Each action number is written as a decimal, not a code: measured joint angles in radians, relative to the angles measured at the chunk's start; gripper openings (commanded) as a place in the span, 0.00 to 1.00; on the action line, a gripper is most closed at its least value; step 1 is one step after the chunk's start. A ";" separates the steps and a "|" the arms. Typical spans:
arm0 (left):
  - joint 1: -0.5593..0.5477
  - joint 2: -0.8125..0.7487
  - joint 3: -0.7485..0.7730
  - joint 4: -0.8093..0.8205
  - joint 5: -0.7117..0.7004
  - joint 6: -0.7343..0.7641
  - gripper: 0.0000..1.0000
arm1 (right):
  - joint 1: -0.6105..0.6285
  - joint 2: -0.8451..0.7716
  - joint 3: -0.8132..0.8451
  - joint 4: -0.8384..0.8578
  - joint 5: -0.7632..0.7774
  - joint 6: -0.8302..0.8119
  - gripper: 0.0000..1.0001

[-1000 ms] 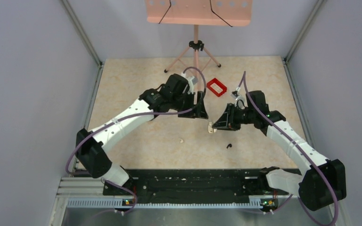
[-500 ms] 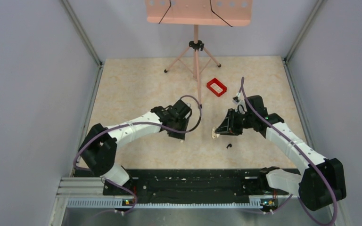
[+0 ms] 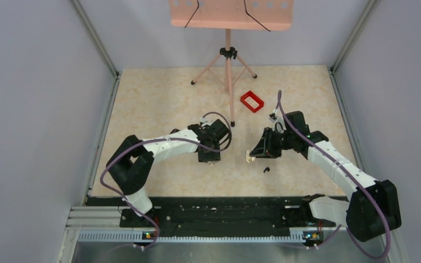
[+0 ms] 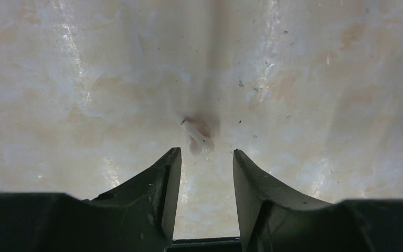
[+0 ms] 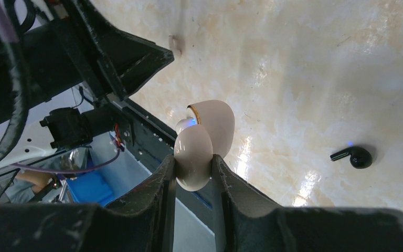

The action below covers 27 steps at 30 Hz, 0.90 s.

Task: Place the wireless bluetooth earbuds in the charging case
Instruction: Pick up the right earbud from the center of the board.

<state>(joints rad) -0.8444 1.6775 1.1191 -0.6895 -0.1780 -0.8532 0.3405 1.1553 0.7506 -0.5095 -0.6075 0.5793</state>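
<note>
Near spread left gripper [image 4: 206,153], 1 pale earbud [image 4: 199,140], wrist cam only; right gripper [image 5: 193,163] tight on case [image 5: 204,134].

The left gripper [image 4: 206,153] is seen from behind, with its two dark fingers [image 4: 160,189] held apart. A small pale earbud [image 4: 199,139] is laid on the table [image 4: 320,94] just beyond the fingertips, in line with the gap and touched by neither. The table is marbled cream and glossy.
</note>
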 measured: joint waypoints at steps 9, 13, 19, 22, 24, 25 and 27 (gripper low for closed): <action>0.001 0.073 0.051 -0.074 -0.024 -0.092 0.45 | 0.000 0.019 0.002 -0.001 -0.022 -0.019 0.00; 0.007 0.108 0.086 -0.093 -0.015 -0.114 0.44 | 0.000 0.020 0.003 -0.002 -0.028 -0.022 0.00; 0.016 0.134 0.102 -0.138 0.004 -0.150 0.48 | 0.000 0.020 0.003 -0.004 -0.034 -0.022 0.00; 0.021 0.134 0.102 -0.145 0.020 -0.167 0.45 | 0.000 0.020 0.003 -0.004 -0.040 -0.022 0.00; 0.024 0.138 0.104 -0.145 0.037 -0.175 0.43 | 0.000 0.020 0.003 -0.004 -0.044 -0.023 0.00; 0.026 0.146 0.106 -0.145 0.045 -0.179 0.42 | 0.000 0.020 0.003 -0.005 -0.045 -0.023 0.00; 0.027 0.166 0.114 -0.144 0.059 -0.189 0.41 | 0.000 0.020 0.003 -0.009 -0.045 -0.027 0.00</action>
<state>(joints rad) -0.8177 1.8435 1.2327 -0.8337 -0.1188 -1.0420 0.3401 1.1751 0.7536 -0.5186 -0.6529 0.5518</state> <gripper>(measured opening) 0.425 0.257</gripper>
